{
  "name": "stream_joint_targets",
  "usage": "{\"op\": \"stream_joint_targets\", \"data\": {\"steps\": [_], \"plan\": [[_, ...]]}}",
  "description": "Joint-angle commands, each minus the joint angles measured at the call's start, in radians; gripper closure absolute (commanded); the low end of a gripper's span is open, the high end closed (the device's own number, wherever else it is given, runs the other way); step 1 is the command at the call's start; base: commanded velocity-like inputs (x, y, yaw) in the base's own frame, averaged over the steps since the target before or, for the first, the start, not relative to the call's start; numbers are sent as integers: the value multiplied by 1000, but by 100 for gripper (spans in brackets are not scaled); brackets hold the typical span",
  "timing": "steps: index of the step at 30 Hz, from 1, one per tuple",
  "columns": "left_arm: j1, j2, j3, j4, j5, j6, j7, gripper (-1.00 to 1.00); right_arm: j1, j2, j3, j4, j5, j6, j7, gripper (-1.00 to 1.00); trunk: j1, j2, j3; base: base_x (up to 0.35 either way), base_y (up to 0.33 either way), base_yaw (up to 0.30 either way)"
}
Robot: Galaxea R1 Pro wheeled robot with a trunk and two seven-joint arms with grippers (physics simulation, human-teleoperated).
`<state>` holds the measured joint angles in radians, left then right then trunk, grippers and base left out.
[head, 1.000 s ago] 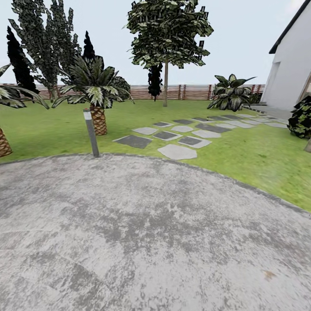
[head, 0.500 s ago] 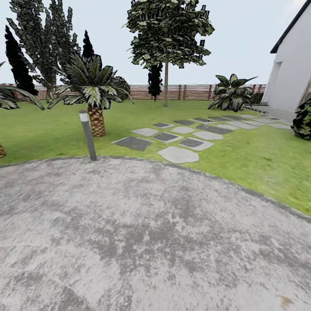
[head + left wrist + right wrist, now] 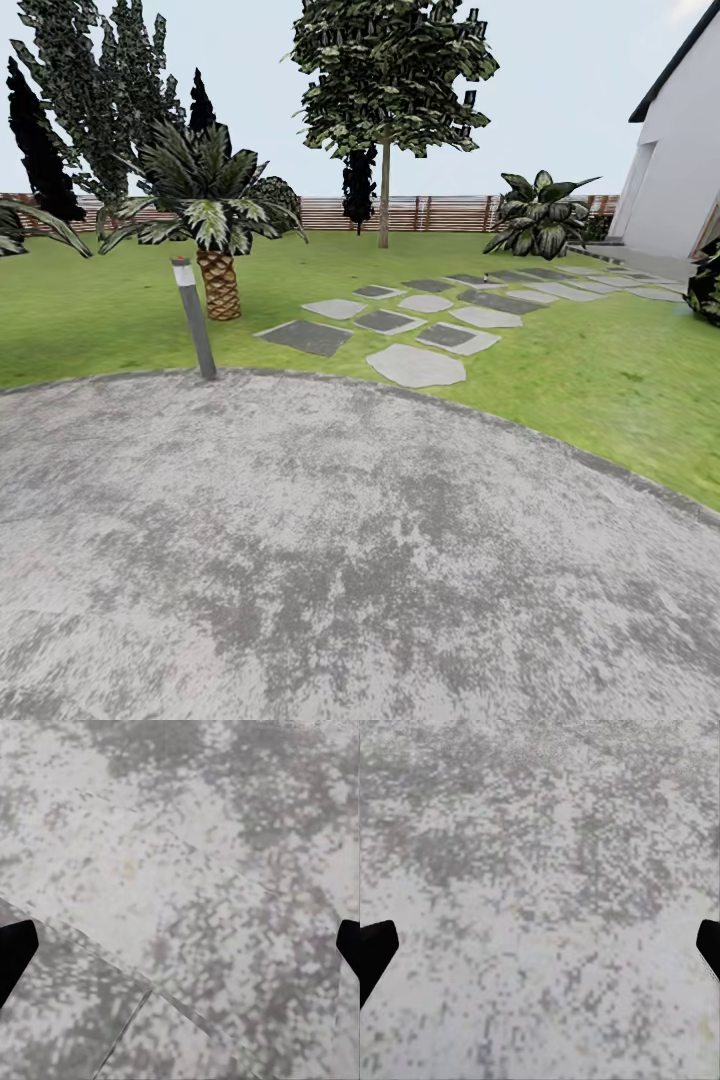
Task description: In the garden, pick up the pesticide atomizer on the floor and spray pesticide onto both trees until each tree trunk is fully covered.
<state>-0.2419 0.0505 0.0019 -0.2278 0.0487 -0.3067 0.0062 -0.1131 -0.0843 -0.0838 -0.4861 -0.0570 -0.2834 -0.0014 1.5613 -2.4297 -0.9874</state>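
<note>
I stand on grey mottled paving (image 3: 330,560) and look out over the garden's lawn (image 3: 560,370). One tall tree (image 3: 390,70) with a slim grey trunk (image 3: 384,205) rises at the far centre before the slat fence (image 3: 440,213). Another tall dark tree (image 3: 95,90) stands at the far left. I cannot make out the pesticide atomizer. My left gripper (image 3: 180,945) hangs open over the paving, its black fingertips (image 3: 13,952) at the picture's two edges. My right gripper (image 3: 540,945) is open too, nothing between its fingertips (image 3: 375,949).
A short grey lamp post (image 3: 194,318) stands at the paving's edge, with a scaly-trunked palm (image 3: 216,270) behind it. Grey stepping stones (image 3: 415,365) lead right toward a white house (image 3: 680,170). A broad-leafed plant (image 3: 540,215) and a dark bush (image 3: 706,280) stand on the right.
The whole head view has shifted: the lamp post and palm sit further left and the stones lower, so the camera has moved. Nothing in the garden has moved.
</note>
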Motion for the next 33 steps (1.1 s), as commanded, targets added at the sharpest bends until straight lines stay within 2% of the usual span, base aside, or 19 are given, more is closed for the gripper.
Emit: {"op": "stream_joint_targets", "data": {"steps": [1,33], "plan": [[0,0,0,1,5,-3,0,-100,0,0,1,1,-6,-3,0,-100,0,0,-1,340,0,0],[-1,-1,0,1,5,-3,0,-100,0,0,1,1,-6,-3,0,-100,0,0,-1,340,0,0]]}}
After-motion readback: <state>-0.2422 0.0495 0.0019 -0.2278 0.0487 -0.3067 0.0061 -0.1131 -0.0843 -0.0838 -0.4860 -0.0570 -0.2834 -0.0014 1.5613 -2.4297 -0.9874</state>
